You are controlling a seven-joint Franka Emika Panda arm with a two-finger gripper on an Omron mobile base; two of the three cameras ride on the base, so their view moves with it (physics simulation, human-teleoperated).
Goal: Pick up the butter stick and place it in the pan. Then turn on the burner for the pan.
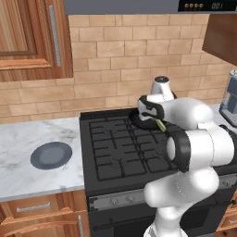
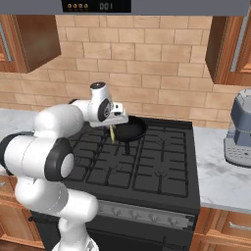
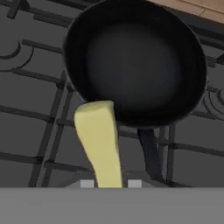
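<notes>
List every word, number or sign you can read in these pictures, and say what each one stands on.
"001": pale digits on the dark display panel above the stove, right base view; best reading, slightly blurred.
Same display, left base view: digits too blurred to read with certainty.
Four small orange lights beside the digits: lamps, not text.
Coffee machine, butter stick, pan: no lettering visible.

- The wall (image 1: 115,60) behind is made of tan bricks.
- Brown wood cupboards (image 1: 32,37) hang high on both sides.
- A black stove (image 2: 147,166) with dark grates sits in the middle.
- White marble counters (image 1: 28,139) lie on each side of the stove.
- A grey-blue round plate (image 1: 51,155) lies on the left counter.
- A grey coffee machine (image 2: 239,130) stands on the right counter.
- Wood drawers (image 1: 32,208) sit under the counters.
</notes>
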